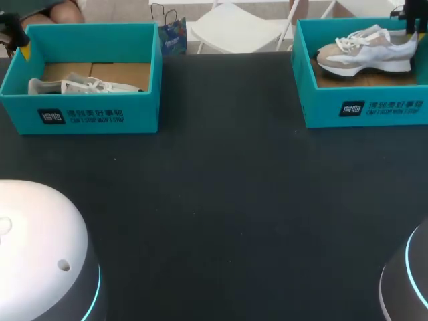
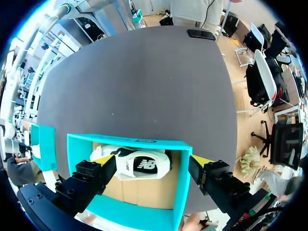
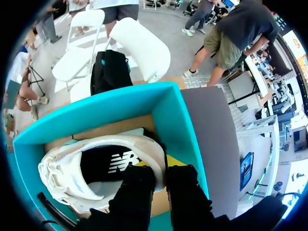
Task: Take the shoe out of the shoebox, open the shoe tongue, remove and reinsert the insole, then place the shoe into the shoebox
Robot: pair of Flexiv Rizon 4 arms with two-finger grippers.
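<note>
Two teal shoeboxes stand at the table's back corners. In the right shoebox a white and beige shoe sits with its heel toward my right gripper. In the right wrist view my right gripper is shut on the heel collar of that shoe, one finger inside the opening and one outside, next to the box wall. The left shoebox holds a second white shoe lying flat. My left gripper hangs wide open above that shoe, touching nothing.
The dark tabletop stretches between the two boxes. My arms' white bases fill the front corners. A dark phone lies on the table's edge, far ahead of the left gripper.
</note>
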